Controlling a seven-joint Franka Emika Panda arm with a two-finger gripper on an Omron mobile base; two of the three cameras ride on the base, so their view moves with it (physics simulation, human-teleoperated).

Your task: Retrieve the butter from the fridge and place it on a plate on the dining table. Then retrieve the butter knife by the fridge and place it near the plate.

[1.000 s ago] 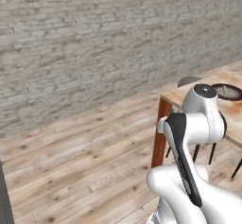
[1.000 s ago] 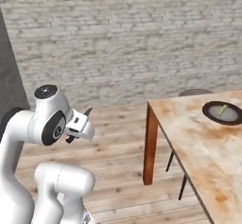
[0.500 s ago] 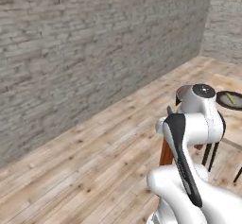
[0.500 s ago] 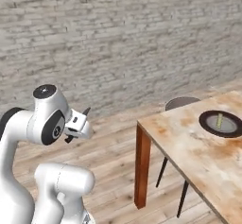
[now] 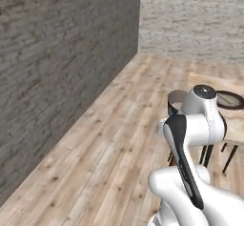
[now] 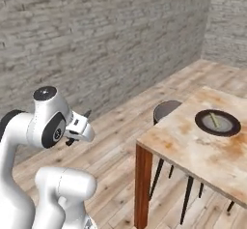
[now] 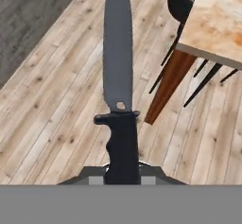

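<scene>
Nearest, in the hand view, the gripper (image 7: 122,173) is clenched on the black handle of the knife (image 7: 118,76), whose dark grey blade runs straight out ahead of the fingers, its tip aimed at the bare plank floor (image 7: 52,100) and the far brick wall (image 7: 28,10). In the right base view the gripper (image 6: 83,121) is held close to the robot's body, at the near left, with just a dark sliver poking past it

The table (image 6: 188,146) lies to the right of the gripper and farther off, well apart from it. In the hand view its near corner (image 7: 212,24) and one reddish leg (image 7: 168,83) sit right of the blade, so the knife's long axis points past the table's left side, not at it. Judged from this, the arm or base must swing right before the knife can be set down

A dark round stool (image 6: 166,109) stands against the table's left edge, between the gripper and the tabletop; it seems the thing most likely to get in the way of a low approach

Farther still, the plate (image 6: 217,122) rests toward the table's left end, and the butter (image 6: 215,121), a pale stick, already lies on its grey-green centre. In the left base view the plate's rim (image 5: 229,99) peeks out past the arm. Bare tabletop surrounds the plate, leaving room beside it for the knife
</scene>
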